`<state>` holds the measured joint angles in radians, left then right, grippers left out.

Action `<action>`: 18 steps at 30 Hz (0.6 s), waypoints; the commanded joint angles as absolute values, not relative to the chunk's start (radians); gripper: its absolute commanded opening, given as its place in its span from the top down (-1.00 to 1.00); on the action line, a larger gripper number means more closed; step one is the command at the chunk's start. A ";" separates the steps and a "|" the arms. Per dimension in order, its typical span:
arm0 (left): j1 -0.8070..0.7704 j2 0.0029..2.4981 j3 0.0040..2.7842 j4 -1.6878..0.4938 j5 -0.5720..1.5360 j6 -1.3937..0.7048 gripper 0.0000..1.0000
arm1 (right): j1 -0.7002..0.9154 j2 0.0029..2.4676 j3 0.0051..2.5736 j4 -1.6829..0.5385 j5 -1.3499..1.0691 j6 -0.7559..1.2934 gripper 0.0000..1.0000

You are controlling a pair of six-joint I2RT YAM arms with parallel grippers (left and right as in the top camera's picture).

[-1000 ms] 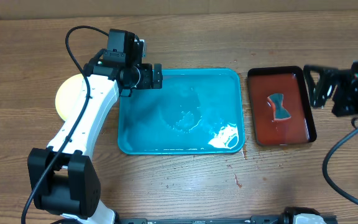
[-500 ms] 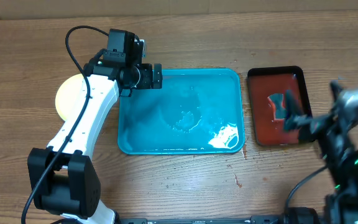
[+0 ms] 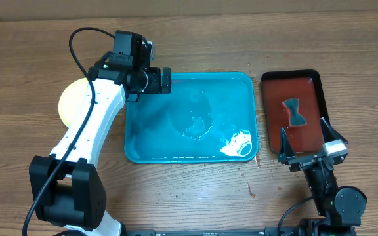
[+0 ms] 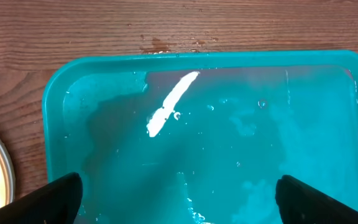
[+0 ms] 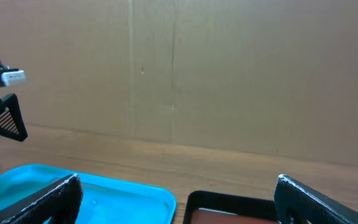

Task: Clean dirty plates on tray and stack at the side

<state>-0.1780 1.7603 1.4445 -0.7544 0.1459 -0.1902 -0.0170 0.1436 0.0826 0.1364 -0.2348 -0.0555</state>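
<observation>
At the far left of the wooden table (image 3: 18, 65), the plates (image 3: 71, 101) are seen as one pale yellow, smooth, round disc. It is set just beside the teal tray (image 3: 189, 141), outside its rim. How many are stacked cannot be told, and one side is hidden by the left arm (image 3: 90, 124).

That arm, white-shelled with black joints and a looped black cable, is stretched from the near edge and bent at the wrist. The left gripper (image 3: 168, 80) is held over the tray's far left corner. In the left wrist view its dark fingers (image 4: 61, 196) are spread wide, with nothing held between them.

The tray is shown as glossy plastic with rounded corners and a raised rim. Its floor is covered by a wet film and broken by white glare.

To the right, a narrower dark red tray (image 3: 271, 131) with a black rim is seen, and a blue-grey, bow-shaped piece (image 3: 295, 111) is laid in it.

At that tray's near end the right gripper (image 3: 305, 141) is aimed level at the cardboard wall (image 5: 166, 74). Its triangular fingers (image 5: 48, 202) are parted and empty.
</observation>
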 commanded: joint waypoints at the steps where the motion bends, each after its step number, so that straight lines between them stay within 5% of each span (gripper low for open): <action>1: -0.182 1.766 1.450 -0.752 0.147 -0.179 -1.00 | -0.005 0.105 0.044 0.148 -0.200 -0.052 -1.00; 18: -0.182 1.766 1.450 -0.752 0.147 -0.179 -1.00 | 0.034 0.022 0.008 -0.070 -0.166 -0.044 -1.00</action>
<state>-0.1780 1.7603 1.4445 -0.7544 0.1459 -0.1902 0.0174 0.0307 0.0185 -0.0753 -0.1772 -0.0521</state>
